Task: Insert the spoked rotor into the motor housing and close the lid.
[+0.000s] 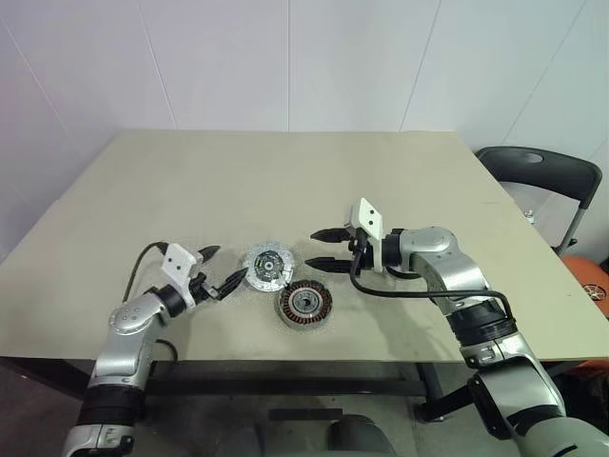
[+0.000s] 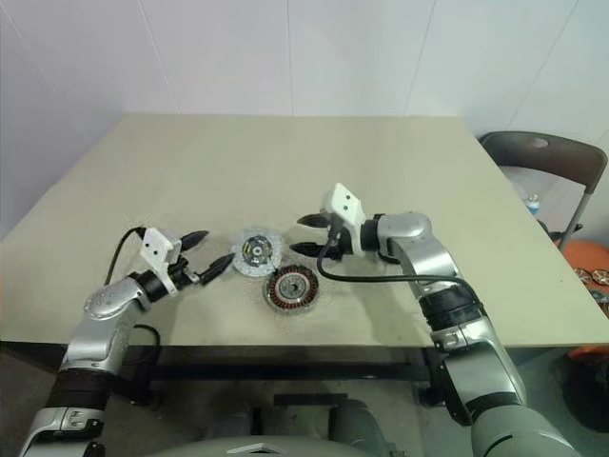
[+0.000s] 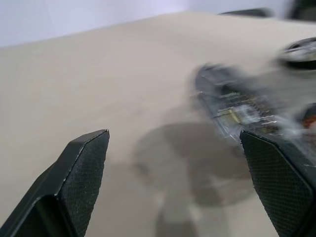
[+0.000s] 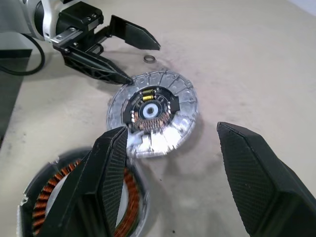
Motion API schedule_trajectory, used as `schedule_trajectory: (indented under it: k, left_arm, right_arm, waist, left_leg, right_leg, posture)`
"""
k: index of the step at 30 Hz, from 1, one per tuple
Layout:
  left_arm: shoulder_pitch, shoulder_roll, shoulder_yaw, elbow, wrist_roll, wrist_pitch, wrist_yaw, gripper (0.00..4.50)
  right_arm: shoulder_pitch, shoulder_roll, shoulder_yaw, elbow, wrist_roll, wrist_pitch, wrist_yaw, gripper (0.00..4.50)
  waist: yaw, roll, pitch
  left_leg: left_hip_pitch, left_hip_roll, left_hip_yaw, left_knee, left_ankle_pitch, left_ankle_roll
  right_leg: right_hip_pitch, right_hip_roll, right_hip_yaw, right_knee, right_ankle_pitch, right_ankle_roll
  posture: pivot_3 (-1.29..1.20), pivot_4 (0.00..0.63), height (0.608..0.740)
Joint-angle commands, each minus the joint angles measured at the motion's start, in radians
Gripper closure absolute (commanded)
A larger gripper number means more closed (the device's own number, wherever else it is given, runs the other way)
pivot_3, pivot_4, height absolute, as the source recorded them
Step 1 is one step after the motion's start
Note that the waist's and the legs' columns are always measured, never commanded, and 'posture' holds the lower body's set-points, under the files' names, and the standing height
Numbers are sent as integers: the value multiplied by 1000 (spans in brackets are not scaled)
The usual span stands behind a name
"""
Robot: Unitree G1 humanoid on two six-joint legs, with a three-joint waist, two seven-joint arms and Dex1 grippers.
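Three round parts lying flat on the beige table (image 1: 190, 181), two close together near its front edge, the third under the right arm. Lid, light grey with fine radial ribs and a dark centre with a white hub, farther from the robot. Motor housing (image 1: 304, 305), dark with a ring of copper coils facing up, just beside the lid toward the robot and slightly to the right; a narrow gap between them, as far as can be told. Small metal ring (image 4: 149, 59) resting on the table just left of the lid, by the left gripper's fingertips. Left gripper (image 1: 221, 268) low over the table at the lid's left side, jaws spread wide, nothing between them, one fingertip right at the lid's rim. Right gripper (image 1: 325, 248) hovering above the table to the right of the lid, jaws parted and empty, pointing left. Folding chair (image 1: 552, 181) past the table's far right corner.
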Motion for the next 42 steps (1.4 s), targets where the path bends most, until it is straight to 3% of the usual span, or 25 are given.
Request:
schedule_trajectory:
  k: [1, 7, 16, 40, 42]
  left_arm:
    - [-22, 2, 55, 51, 55, -47, 129, 0]
    - [-59, -9, 106, 143, 86, -59, 295, 0]
    - [-83, 0, 95, 202, 105, 1, 356, 0]
    - [-178, -22, -14, 312, 103, 276, 108, 0]
    - [-175, -22, -16, 296, 98, 291, 89, 398]
  right_arm:
    - [-41, -7, -37, 0, 6, -37, -6, 1474]
    - [-50, -8, -39, 18, 5, -52, -8, 1474]
    - [-46, -9, -44, 12, 9, -60, -19, 1474]
    - [-26, 12, -48, -18, 9, -65, -62, 1474]
    - [-25, 14, -46, -19, 8, -66, -66, 1434]
  waist:
    - [-1, 0, 0]
    - [2, 0, 0]
    - [1, 0, 0]
    - [33, 3, -3]
    - [33, 3, -3]
  left_leg:
    - [0, 0, 0, 0, 0, 0]
    - [0, 0, 0, 0, 0, 0]
    - [0, 0, 0, 0, 0, 0]
    - [1, -2, 0, 1, 0, 0]
    - [1, -2, 0, 1, 0, 0]
  right_leg:
    - [0, 0, 0, 0, 0, 0]
    - [0, 0, 0, 0, 0, 0]
    - [0, 0, 0, 0, 0, 0]
    - [2, -2, 0, -1, 0, 0]
    - [2, -2, 0, -1, 0, 0]
  posture:
    - [0, 0, 740]
    - [0, 0, 740]
    - [0, 0, 740]
    - [0, 0, 740]
    - [0, 0, 740]
